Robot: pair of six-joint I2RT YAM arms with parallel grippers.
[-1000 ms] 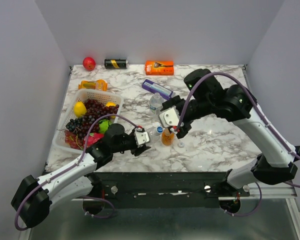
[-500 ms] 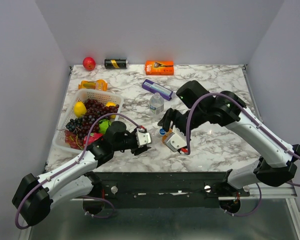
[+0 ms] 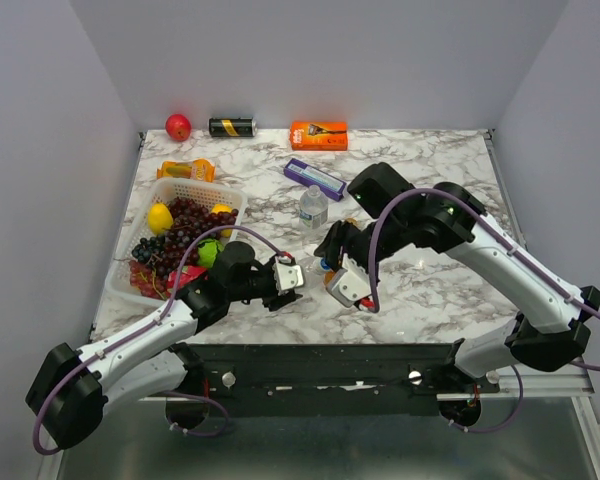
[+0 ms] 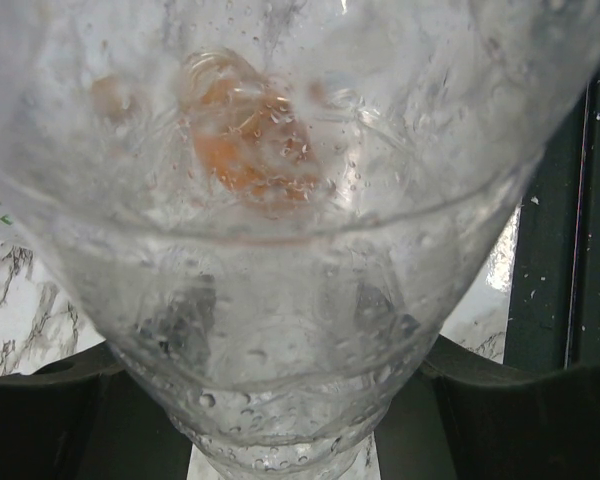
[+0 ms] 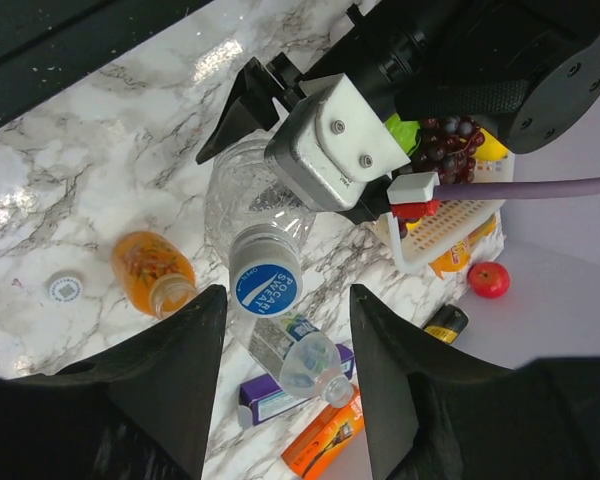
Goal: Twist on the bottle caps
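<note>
My left gripper [image 3: 292, 276] is shut on a clear bottle [image 4: 280, 250] and holds it tilted; the bottle fills the left wrist view. A blue cap [image 5: 266, 283] sits on that bottle's neck. My right gripper [image 5: 285, 315] is open just above it, a finger on each side of the cap without touching it. The short orange bottle [image 5: 155, 272] stands uncapped beside it. A whitish cap [image 5: 65, 289] lies on the marble. The labelled clear bottle [image 3: 313, 207] stands uncapped behind. The orange cap shows just behind my right gripper.
A white basket [image 3: 217, 195] of grapes and fruit stands at the left. A purple box [image 3: 315, 178], an orange box [image 3: 318, 134], a black can [image 3: 231, 127], a red apple [image 3: 178, 126] and an orange packet [image 3: 185, 170] lie at the back.
My right gripper has swung down and toward the front to sit over the blue-capped bottle. The left arm has held still with its bottle.
</note>
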